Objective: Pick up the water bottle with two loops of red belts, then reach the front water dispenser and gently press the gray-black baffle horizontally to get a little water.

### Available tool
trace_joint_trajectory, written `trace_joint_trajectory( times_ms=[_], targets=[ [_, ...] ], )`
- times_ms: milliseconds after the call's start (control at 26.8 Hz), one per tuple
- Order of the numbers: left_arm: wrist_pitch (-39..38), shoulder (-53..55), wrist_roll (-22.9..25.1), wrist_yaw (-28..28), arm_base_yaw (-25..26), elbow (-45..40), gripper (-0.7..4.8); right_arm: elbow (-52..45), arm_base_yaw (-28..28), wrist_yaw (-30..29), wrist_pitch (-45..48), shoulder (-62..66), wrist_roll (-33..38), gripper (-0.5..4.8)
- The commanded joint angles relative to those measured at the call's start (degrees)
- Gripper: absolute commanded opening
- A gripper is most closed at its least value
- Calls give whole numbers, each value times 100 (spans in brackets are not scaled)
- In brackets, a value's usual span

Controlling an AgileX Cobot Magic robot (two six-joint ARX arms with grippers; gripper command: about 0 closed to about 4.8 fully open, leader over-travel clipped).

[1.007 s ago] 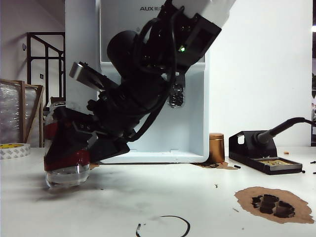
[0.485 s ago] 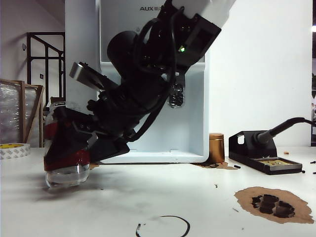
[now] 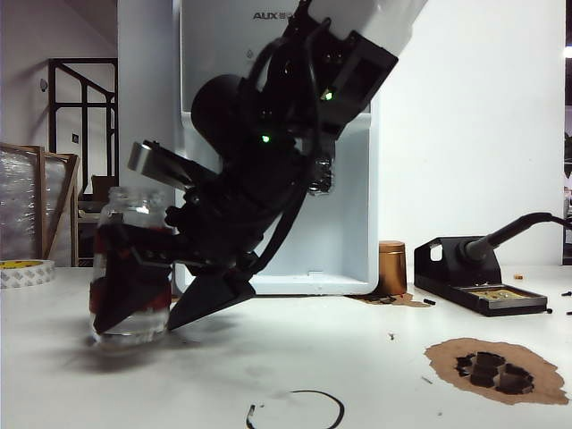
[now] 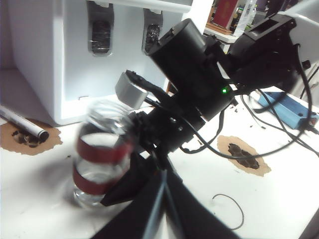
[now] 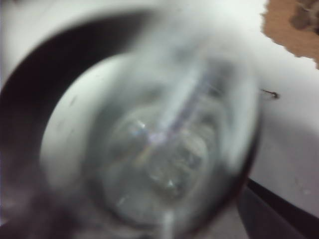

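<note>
the water bottle (image 3: 130, 268) stood on the worktop (image 3: 357, 357), apparently empty, between the right pincer's (image 3: 156, 299) spread jaws; left pincer shut.

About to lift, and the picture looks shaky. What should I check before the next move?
1. Clear glass bottle with two red bands upright on the white table: ok.
2. Right gripper clamped on it: not ok; it has reached across to the left of the exterior view and its jaws stand spread at the bottle's sides.
3. Grey-black baffle in the white water dispenser unblocked: ok.
4. Bottle contents: cannot tell, blurred.
5. Left gripper clear of the bottle: ok, it is back by its own camera; jaws shut.
</note>
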Motion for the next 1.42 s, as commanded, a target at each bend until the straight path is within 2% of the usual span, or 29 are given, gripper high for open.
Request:
trace_joint_trajectory(
  times_ms=[37, 448, 597, 783, 1418],
  targets=[
    [52, 13, 24, 13, 2, 0, -4, -28, 17, 98, -450, 57, 52, 479],
    [50, 13, 24, 15, 2, 0, -4, -31, 15, 98, -817, 55, -24, 479],
    [50, 13, 24, 17, 2, 0, -4, -39, 13, 356, -975, 26, -125, 479],
    [50, 13, 22, 20, 2, 0, -4, -39, -68, 584, -898, -345, -166, 479],
    [52, 13, 22, 17, 2, 2, -4, -280, -415, 734, -1344, -1169, -439, 479]
  ],
)
